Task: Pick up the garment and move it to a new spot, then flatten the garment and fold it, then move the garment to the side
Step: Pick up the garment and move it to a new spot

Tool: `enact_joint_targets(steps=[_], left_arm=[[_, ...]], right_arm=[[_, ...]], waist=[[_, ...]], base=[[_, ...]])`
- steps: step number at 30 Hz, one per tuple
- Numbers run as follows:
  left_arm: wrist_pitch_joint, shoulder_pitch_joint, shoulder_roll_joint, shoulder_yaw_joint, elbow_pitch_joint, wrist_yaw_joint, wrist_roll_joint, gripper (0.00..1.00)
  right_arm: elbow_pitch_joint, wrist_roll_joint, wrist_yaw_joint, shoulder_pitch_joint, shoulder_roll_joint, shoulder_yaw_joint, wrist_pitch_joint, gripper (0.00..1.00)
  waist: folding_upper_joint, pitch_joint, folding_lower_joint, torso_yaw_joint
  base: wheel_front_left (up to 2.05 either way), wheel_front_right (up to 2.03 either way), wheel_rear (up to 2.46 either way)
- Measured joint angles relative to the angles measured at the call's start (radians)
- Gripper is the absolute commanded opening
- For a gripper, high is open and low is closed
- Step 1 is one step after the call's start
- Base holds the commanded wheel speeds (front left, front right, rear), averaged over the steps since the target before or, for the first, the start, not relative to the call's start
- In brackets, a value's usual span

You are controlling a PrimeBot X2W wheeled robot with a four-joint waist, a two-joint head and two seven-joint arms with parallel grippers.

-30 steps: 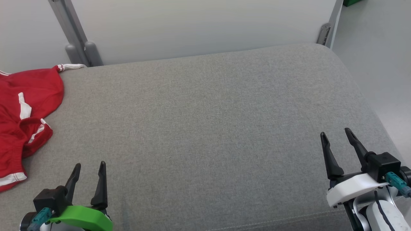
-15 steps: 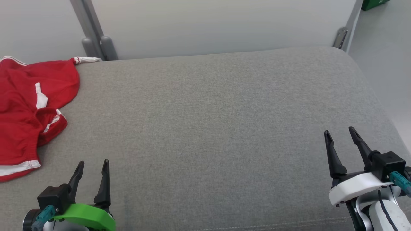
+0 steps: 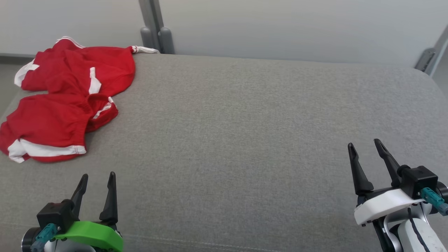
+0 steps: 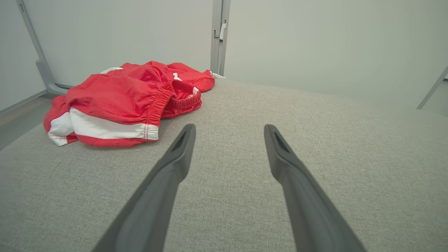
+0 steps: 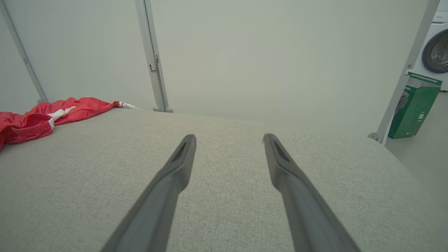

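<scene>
Garment (image 3: 66,101) lies crumpled, red with white trim

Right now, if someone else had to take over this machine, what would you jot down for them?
Left end effector: open, empty, over the grey cushion, on the garment's side.
Right end effector: open, empty, over the cushion's right part.
Red shorts: crumpled in a heap at the cushion's far left corner, touched by neither end effector.
Done: nothing yet.
Left: pick up the shorts, move them to a new spot, flatten, fold, set aside.
</scene>
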Motion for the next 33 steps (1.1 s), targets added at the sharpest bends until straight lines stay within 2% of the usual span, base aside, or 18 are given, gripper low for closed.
enact_joint_targets(steps=[8, 13, 33], left_arm=[[0.000, 0.000, -0.002, 0.019, -0.006, 0.000, 0.000, 1.00], [0.000, 0.000, -0.002, 0.049, -0.016, 0.000, 0.000, 1.00], [-0.002, 0.001, -0.010, 0.078, -0.029, -0.001, -0.007, 1.00]], right_arm=[[0.000, -0.008, 0.008, -0.016, 0.005, 0.015, 0.000, 1.00], [0.004, -0.010, 0.013, -0.025, 0.012, 0.033, -0.001, 1.00], [0.006, -0.020, 0.022, -0.026, 0.016, 0.040, -0.001, 1.00]], waist=[[0.0000, 0.000, 0.0000, 0.094], [0.0000, 0.000, 0.0000, 0.131], [0.0000, 0.024, 0.0000, 0.125]], base=[[0.00, 0.00, 0.00], [0.00, 0.00, 0.00], [0.00, 0.00, 0.00]])
